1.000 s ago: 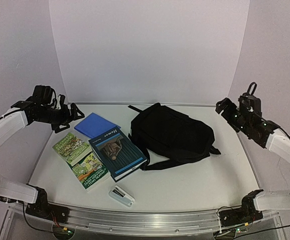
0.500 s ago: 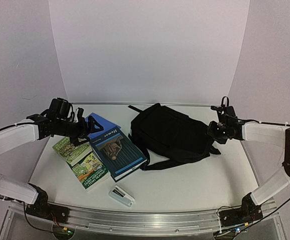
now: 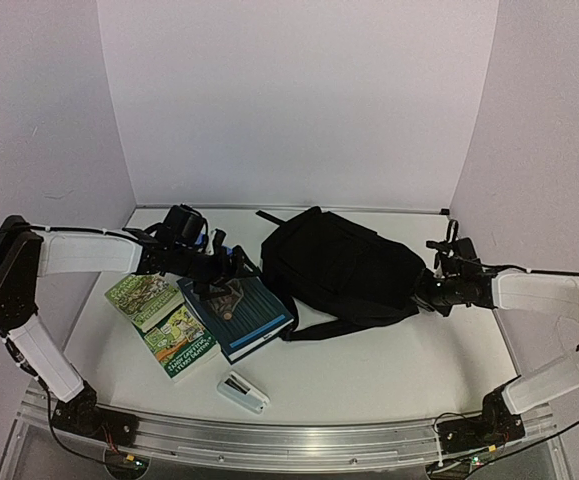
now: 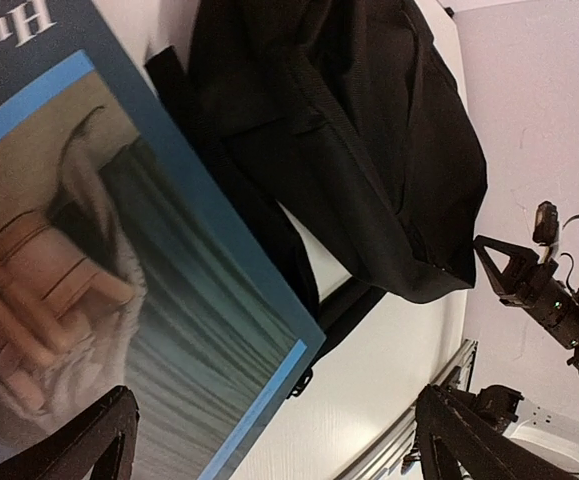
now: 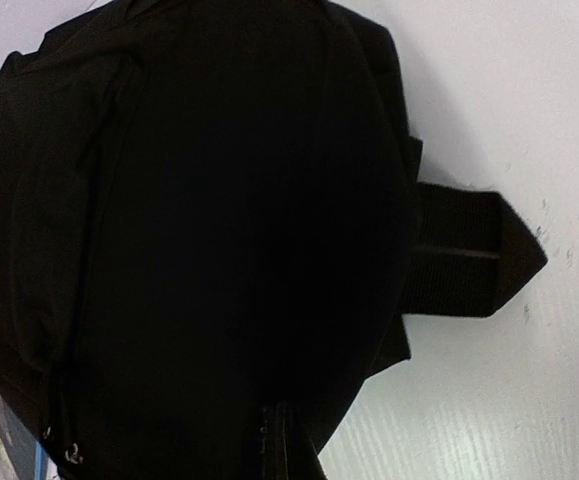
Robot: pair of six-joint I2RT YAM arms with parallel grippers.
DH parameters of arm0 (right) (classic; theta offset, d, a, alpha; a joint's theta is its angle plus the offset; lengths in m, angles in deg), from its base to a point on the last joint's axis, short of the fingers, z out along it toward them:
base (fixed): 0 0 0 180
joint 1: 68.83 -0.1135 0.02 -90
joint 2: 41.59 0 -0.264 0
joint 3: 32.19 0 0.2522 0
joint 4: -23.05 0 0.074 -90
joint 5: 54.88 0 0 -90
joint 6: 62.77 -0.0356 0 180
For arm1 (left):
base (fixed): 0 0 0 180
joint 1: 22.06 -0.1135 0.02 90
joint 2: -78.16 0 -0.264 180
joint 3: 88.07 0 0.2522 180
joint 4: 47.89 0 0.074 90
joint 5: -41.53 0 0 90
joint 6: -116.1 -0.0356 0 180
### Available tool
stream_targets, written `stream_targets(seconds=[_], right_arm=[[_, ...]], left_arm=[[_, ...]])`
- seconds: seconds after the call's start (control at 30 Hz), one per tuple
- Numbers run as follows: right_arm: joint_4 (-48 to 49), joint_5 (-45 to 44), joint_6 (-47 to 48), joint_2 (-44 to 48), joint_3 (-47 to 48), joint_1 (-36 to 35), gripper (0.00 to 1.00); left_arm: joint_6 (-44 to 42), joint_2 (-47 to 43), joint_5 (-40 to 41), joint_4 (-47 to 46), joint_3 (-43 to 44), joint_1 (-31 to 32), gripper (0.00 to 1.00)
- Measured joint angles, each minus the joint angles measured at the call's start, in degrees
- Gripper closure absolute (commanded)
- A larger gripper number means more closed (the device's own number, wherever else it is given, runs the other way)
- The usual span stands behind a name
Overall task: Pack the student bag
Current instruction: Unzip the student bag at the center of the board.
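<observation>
both arms have swung in from the sides in the last second. the left tool (image 3: 231, 267) now hangs over the blue book (image 3: 244, 312), which lies just left of the student bag (image 3: 344, 262). the right tool (image 3: 431, 290) has come down to the bag's right end. so i think the packing is only starting: the bag lies flat on the table (image 3: 389, 370) and the book is outside it. the left tool is wide open — its fingers (image 4: 99, 440) stand far apart above the book cover and hold nothing. the right tool is right by the black cloth — i cannot tell if it is open or closed.
</observation>
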Motion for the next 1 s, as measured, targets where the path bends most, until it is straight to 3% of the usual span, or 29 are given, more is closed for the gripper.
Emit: stream_targets(seconds=[0.2, 0.37, 0.57, 0.7, 0.8, 0.83, 0.9, 0.93, 0.97, 1.0], right_arm=[[0.0, 2.4, -2.6, 1.1, -0.8, -4.8, 1.00], [0.1, 2.1, -5.9, 1.0, -0.8, -13.8, 1.00], [-0.5, 0.7, -6.7, 1.0, 1.6, -16.8, 0.81], [-0.8, -0.4, -5.5, 1.1, 4.2, -16.8, 0.75], [-1.0, -1.0, -3.7, 1.1, 6.1, -16.8, 0.66], [-1.2, -1.0, -3.4, 1.1, 6.4, -16.8, 0.62], [-1.6, -0.9, -0.6, 1.1, 7.6, -16.8, 0.53], [-1.7, -0.6, -0.3, 1.1, 7.8, -16.8, 0.44], [-1.9, 0.6, 2.8, 0.9, 8.9, -16.8, 0.37], [-2.0, 1.4, 4.5, 0.6, 9.5, -16.8, 0.32]], left_arm=[[1.2, 5.2, -1.4, -4.0, 3.6, 2.2, 0.04], [3.6, 8.8, -2.1, -9.4, 4.9, 3.5, 0.08], [6.3, 17.8, -2.7, -15.0, 10.8, 5.7, 0.22], [7.1, 23.5, -2.4, -15.5, 16.2, 6.8, 0.26], [7.7, 26.9, -1.7, -13.9, 19.9, 7.3, 0.37], [7.6, 27.3, -1.7, -13.6, 20.4, 7.3, 0.45], [8.0, 29.8, -1.7, -12.5, 23.0, 7.5, 0.68], [8.5, 30.7, -1.6, -12.3, 23.7, 7.5, 0.87], [8.5, 31.9, -1.8, -11.9, 24.5, 7.5, 0.98], [8.4, 32.6, -1.9, -11.8, 24.8, 7.5, 1.00]])
